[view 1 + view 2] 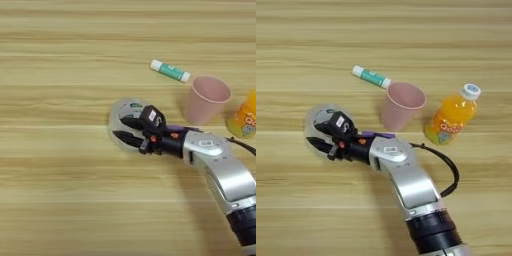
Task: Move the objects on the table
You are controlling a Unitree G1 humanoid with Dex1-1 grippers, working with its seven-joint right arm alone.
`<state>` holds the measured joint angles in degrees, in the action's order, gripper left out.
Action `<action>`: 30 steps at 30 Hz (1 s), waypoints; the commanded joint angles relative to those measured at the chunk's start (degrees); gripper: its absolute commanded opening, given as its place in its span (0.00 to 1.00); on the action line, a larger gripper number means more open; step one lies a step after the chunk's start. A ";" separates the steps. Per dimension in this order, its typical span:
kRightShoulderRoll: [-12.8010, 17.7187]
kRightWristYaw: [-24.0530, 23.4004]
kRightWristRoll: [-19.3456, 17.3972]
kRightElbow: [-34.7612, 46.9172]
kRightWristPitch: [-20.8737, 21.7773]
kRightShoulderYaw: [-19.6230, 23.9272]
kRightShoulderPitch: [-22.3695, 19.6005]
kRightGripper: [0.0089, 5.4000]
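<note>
A wide clear tape roll (pixel 121 107) lies flat on the wood-grain table (pixel 60 190), left of centre. My right gripper (pixel 120 127) reaches over it from the right, mostly shut. One black finger (pixel 131 121) lies across the roll's hole and the other is at its near rim, so the near wall sits between them. Partly hidden behind my wrist, a short flat purple bar (pixel 378 134) lies on the table. An orange-drink bottle (pixel 451 117) with a white cap stands upright at the right.
A pink cup (pixel 401 106) stands upright between the tape roll and the bottle. Behind it lies a white and green glue stick (pixel 371 77). A black cable (pixel 452 172) loops off my forearm to the right.
</note>
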<state>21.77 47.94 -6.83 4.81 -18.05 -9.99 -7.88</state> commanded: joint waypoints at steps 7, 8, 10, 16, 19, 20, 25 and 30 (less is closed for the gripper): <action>-2.78 -0.87 -0.64 -0.65 1.46 -1.62 -6.04 0.29; -3.13 -0.87 -0.58 -0.94 1.48 -2.01 -6.31 0.29; -3.67 -0.89 -0.45 -1.54 1.55 -2.58 -6.75 0.29; -5.28 -1.07 0.36 -5.09 2.45 -4.01 -8.68 0.29; -5.70 -1.15 0.40 -6.35 2.80 -3.82 -9.48 0.29; -5.72 -1.17 0.40 -6.50 2.96 -3.71 -9.49 0.29; -5.42 -1.78 0.67 -6.57 4.18 -2.89 -8.91 0.29; -5.17 -2.38 1.05 -5.62 4.80 -2.74 -8.12 0.40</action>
<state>15.97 47.29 -5.96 -3.12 -15.07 -14.00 -13.92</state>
